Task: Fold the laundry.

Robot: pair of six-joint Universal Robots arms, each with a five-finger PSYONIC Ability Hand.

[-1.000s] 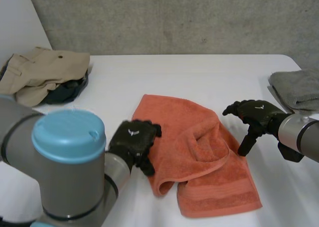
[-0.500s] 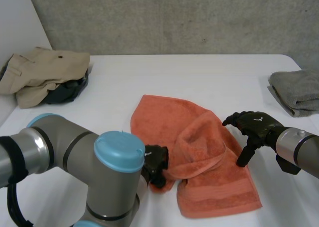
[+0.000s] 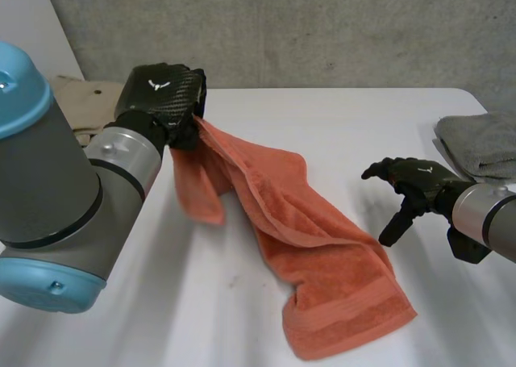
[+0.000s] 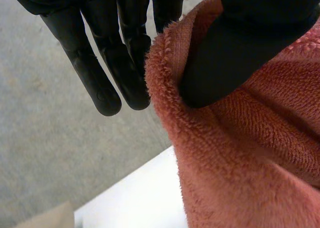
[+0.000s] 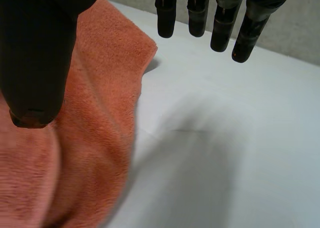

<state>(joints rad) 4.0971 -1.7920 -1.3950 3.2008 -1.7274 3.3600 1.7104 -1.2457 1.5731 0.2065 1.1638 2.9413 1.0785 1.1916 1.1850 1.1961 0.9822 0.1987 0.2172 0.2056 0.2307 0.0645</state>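
Orange terry: in the head view I see the towel (image 3: 322,254) strung from the left robot hand (image 3: 161,93), which is raised above the far left of the counter (image 3: 322,125). The cloth runs down to the near middle, where its banded end lies flat. One loose fold hangs below that robot hand. The right robot hand (image 3: 415,181) hovers just beside the towel's right edge, apart from it, its fingers loosely spread and holding nothing. A folded grey cloth (image 3: 480,145) sits at the counter's far right, and a beige garment (image 3: 85,109) lies behind the left arm.

In the left wrist view, the thumb (image 4: 240,52) digs into the towel's fluffy edge and pinches it against the straight fingers (image 4: 107,82), so the left robot hand is clamped on the cloth.

In the right wrist view, the right robot hand's fingers (image 5: 197,12) and thumb (image 5: 40,52) stand wide apart, the fingers over bare counter and the thumb over the towel. The towel's edge lies on the counter under the thumb.
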